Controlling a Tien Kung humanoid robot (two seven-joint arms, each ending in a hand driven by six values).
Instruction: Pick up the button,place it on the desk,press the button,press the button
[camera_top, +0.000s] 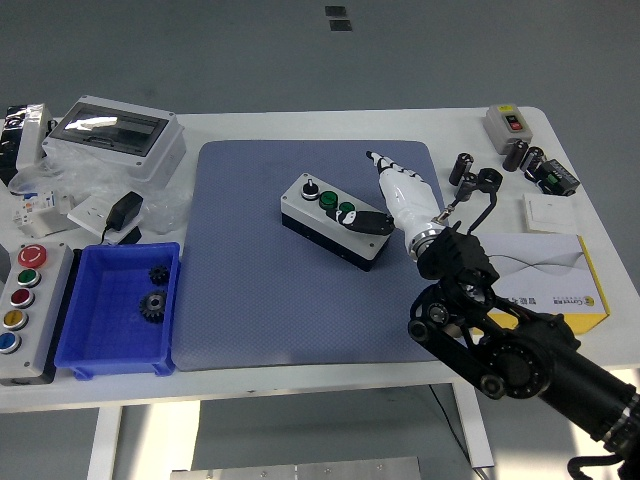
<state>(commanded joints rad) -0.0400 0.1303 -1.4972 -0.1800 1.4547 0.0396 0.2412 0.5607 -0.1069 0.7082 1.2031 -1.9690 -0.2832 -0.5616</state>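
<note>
Grey mat (260, 300): covers the middle of the white surface (300, 385).
Button box (338, 220): lies on the mat at frame centre, tilted, with 1 black knob and 2 green buttons on top.
Right hand (385, 205): white, reaches in from the lower right; 1 dark finger (372, 222) lies on the box's right end, another points to the upper left; it grasps nothing.
Blue bin (75, 345): lower left, holds 2 dark gears (155, 290).
Second button box (25, 305): left edge, with red, green, yellow and blue buttons.
Yellow-edged carton (560, 285): right of the hand.
</note>
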